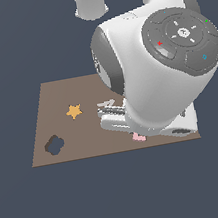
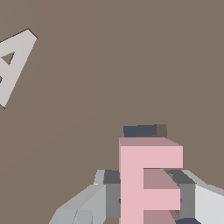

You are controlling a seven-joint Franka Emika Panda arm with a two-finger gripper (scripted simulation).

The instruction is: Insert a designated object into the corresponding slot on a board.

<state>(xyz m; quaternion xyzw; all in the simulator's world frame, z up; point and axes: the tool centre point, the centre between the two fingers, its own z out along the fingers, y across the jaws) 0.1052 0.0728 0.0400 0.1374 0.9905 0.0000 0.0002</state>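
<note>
In the wrist view, the pink E-shaped block (image 2: 146, 183) sits between my gripper's (image 2: 148, 194) grey fingers (image 2: 113, 192), which press on its two sides. A sliver of the dark slot (image 2: 140, 130) shows just past the block's far edge, and the rest is hidden under the block. Around it lies the brown board (image 2: 109, 65). In the exterior view only a small pink corner of the block (image 1: 139, 136) shows near the board's (image 1: 53, 98) front edge. The arm's big white body hides part of the gripper there.
A pale grey letter A (image 2: 11, 61) lies on the board off to one side. An orange star (image 1: 74, 111) and a dark cloud-shaped cutout (image 1: 54, 145) sit on the board at the exterior view's left. The arm (image 1: 159, 66) blocks the board's right half.
</note>
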